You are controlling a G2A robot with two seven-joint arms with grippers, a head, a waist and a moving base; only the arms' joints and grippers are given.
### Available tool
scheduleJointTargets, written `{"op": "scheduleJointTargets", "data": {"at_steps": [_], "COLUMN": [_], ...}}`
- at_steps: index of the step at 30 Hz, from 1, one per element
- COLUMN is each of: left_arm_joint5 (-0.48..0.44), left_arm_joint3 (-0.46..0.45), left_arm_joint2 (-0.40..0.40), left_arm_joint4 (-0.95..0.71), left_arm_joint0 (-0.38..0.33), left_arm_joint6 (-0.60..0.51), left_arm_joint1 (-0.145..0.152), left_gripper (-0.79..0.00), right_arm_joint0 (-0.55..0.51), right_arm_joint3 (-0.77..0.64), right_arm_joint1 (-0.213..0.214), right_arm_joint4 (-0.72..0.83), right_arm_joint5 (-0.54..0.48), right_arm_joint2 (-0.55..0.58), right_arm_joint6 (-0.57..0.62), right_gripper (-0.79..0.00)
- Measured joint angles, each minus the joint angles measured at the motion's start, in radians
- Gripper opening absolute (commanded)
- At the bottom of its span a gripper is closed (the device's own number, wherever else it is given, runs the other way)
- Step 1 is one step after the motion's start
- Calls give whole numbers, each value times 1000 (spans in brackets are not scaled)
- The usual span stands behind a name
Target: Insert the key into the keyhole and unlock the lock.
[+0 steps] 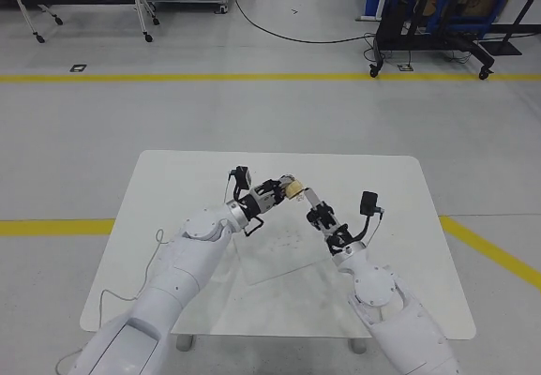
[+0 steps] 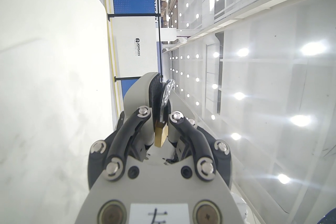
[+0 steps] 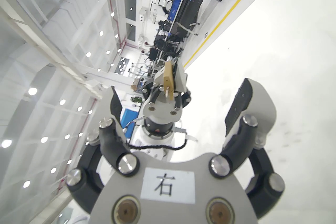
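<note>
Holding the lock (image 2: 160, 136) between its two fingers, the left gripper (image 2: 163, 93) is hanging in the air over the middle of the white table (image 1: 157, 234). Its jaws are pressing in close on the lock's silver loop. The silver loop (image 2: 168, 88) is poking out past the fingertips.

The right gripper (image 3: 180, 90) is hanging near it and is pointing at the lock from the other side. Its jaws are standing wide apart and are holding nothing. The lock is sitting out in front of them, not between them.

In the right wrist view, the flat end of the lock is facing the right gripper. A small silver bit (image 3: 166, 90) is sticking out of that end. It is too small to tell what it is.

From above, the two arms are coming together tip to tip. The lock is sitting between them, up off the table.
</note>
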Motion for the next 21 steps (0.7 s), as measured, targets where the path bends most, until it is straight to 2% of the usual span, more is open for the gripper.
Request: {"op": "scheduleJointTargets", "data": {"at_steps": [3,7,21], "left_arm_joint5": [0,-9,-14], "left_arm_joint3": [9,19,39], "left_arm_joint2": [-6,-10,-12], "left_arm_joint4": [-14,-22,-17], "left_arm_joint0": [-3,-6,-15], "left_arm_joint6": [-20,-37,-64], "left_arm_joint1": [-2,-4,-14], "left_gripper": [-785,-785,-785], "right_arm_joint0": [6,12,35], "right_arm_joint3": [19,32,48], "right_arm_joint1": [3,4,-5], "right_arm_joint4": [162,204,286], "right_arm_joint5": [-5,-1,22], "right_arm_joint2": [30,38,43], "right_arm_joint6": [118,166,181], "right_gripper": [-570,-622,-613]}}
